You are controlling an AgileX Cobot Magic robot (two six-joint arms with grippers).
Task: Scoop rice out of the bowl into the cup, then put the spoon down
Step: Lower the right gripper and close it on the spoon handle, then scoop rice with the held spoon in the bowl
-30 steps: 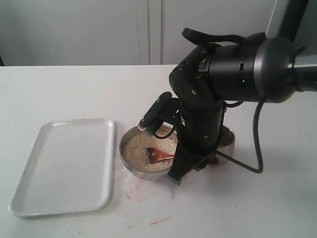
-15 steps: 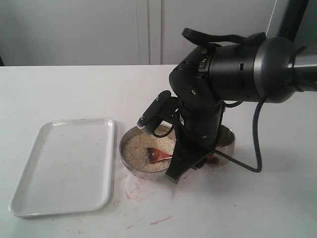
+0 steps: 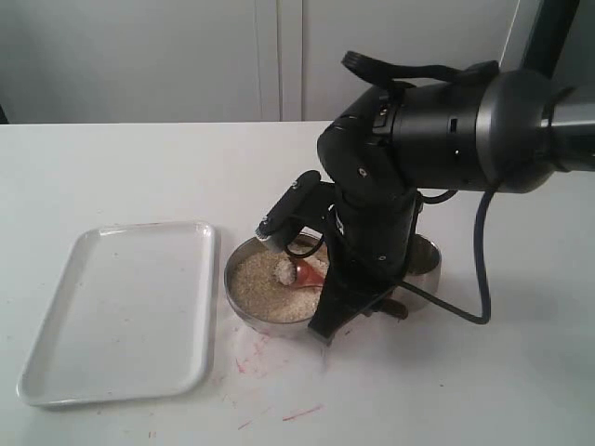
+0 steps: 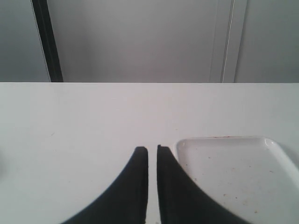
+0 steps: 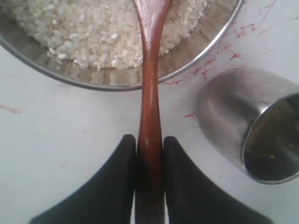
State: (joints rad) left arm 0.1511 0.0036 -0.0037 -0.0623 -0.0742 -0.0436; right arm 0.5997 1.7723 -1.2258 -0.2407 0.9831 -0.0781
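The right pincer clamps the spoon, loaded with rice over the bowl mid-table; scooping seems done, and next it should travel level to the cup beside.

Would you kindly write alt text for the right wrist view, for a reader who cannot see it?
The right pincer is shut on the handle of a reddish-brown wooden spoon that reaches into a steel bowl of rice. A steel cup sits beside the bowl on a white table with red marks.
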